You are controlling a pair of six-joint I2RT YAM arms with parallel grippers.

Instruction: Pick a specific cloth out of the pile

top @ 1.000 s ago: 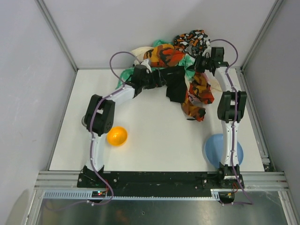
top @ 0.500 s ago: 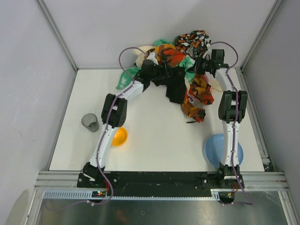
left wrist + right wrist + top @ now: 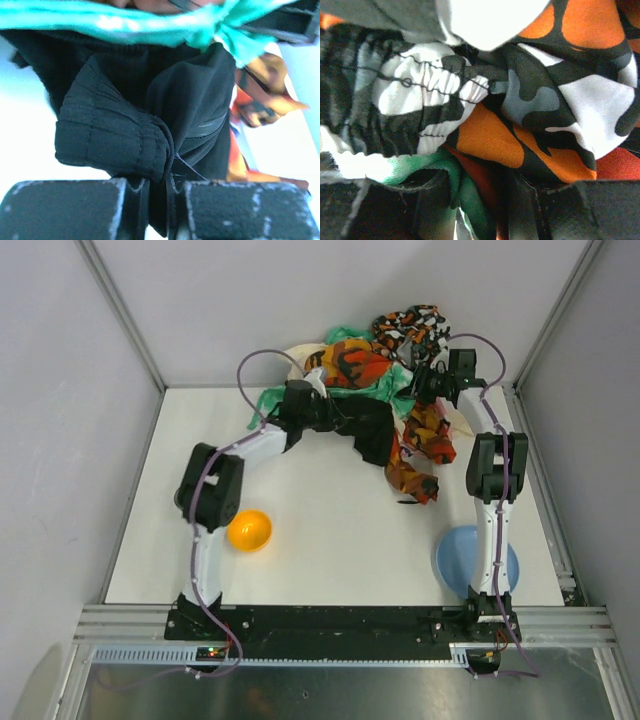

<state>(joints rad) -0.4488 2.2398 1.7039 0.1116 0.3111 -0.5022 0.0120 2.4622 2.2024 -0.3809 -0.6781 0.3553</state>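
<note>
Black soft fabric, the plain black cloth [image 3: 372,435], was seen trailing from the many-coloured mound of cloths, the pile [image 3: 385,345], at the far edge of the white counter [image 3: 320,530], its long axis slanting from the left gripper [image 3: 342,417] towards the near right corner, so the left arm was judged the nearer. Only in the left wrist view was a ribbed fold of it shown pinched tight between the left gripper's pads, under a stretched mint-green cloth [image 3: 150,22]. In the right wrist view patterned fabric of the pile was bunched between the jaws of the right gripper [image 3: 480,200], though whether it was truly clamped could not be told.
</note>
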